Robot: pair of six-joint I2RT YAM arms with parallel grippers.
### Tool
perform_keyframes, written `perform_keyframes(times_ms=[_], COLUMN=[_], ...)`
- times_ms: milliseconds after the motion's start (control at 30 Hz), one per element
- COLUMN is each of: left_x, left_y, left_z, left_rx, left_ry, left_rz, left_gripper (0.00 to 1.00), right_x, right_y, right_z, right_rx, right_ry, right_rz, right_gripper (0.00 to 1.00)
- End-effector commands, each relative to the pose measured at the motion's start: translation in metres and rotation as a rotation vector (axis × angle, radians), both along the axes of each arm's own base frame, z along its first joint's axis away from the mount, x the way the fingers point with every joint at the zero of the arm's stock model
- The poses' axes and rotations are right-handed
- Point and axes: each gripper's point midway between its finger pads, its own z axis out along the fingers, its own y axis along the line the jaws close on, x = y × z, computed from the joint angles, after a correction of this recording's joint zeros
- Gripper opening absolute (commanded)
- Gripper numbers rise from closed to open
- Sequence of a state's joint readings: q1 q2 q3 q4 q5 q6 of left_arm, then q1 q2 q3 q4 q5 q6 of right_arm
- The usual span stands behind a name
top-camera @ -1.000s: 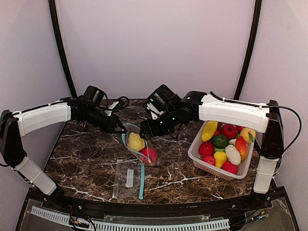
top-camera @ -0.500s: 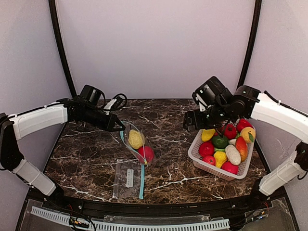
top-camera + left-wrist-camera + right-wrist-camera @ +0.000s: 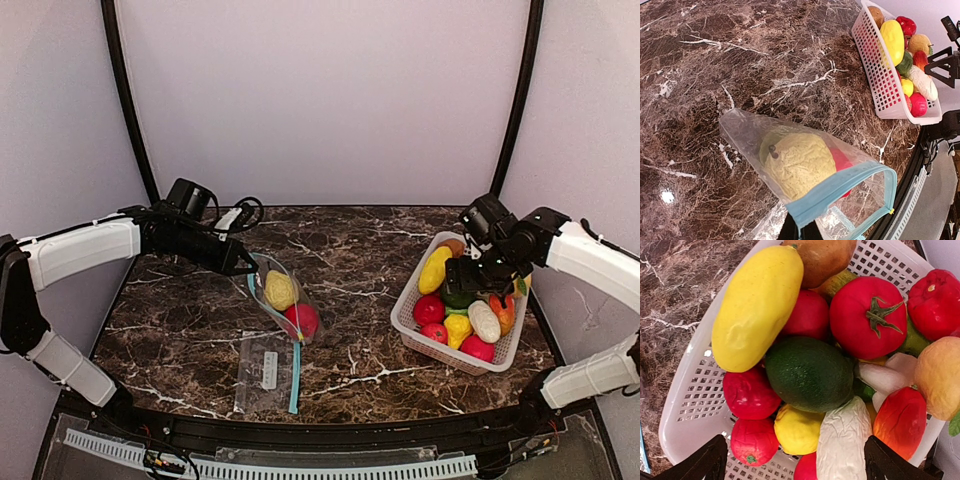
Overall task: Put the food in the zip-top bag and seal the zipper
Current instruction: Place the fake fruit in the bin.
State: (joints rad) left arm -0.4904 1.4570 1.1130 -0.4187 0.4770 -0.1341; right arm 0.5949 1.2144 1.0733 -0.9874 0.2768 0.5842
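The left arm reaches in from the left side, forearm low and nearly level. Its left tool (image 3: 240,263) is pressed together on the blue zipper rim of the zip-top bag (image 3: 285,300), holding the mouth lifted and open. The right arm bends in from the right with its wrist turned down. The right tool (image 3: 476,284) hangs over the white basket (image 3: 404,318), fingers spread wide and gripping nothing. A pale yellow fruit (image 3: 797,162) and a red fruit (image 3: 305,320) lie inside the bag. The other food (image 3: 810,372) is heaped in the basket. The desk (image 3: 350,250) is dark marble with white veins. A flat spare bag (image 3: 265,368) lies near its front edge. Pale plain walls (image 3: 320,100) and black poles (image 3: 125,100) enclose it.
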Motion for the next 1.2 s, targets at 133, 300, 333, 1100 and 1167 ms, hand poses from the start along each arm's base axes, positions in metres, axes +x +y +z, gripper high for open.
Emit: perform_keyframes(times_ms=[133,300,333,1100,1167], left_x=[-0.005,-0.005,-0.004,-0.005,-0.005], left_y=[0.008,0.008,0.009,0.01,0.01], left_z=[-0.002,-0.002,-0.002,0.003,0.003], left_rx=[0.025,0.03,0.031,0.038,0.038], left_ry=[-0.007,-0.01,-0.009,-0.032,-0.031], left_rz=[-0.002,-0.001,0.0,-0.004,-0.003], left_gripper=[0.01,0.01,0.01,0.01,0.01], right_x=[0.025,0.04,0.043,0.049,0.047], right_y=[-0.009,-0.01,-0.01,-0.02,-0.022], right_z=[-0.016,-0.022,-0.023,-0.072,-0.074], right_rx=[0.047,0.027,0.026,-0.034,-0.039], right_ry=[-0.024,-0.026,-0.027,0.068,0.071], right_rz=[0.014,0.034,0.036,0.012,0.006], right_gripper=[0.89,0.91,0.92,0.92,0.9])
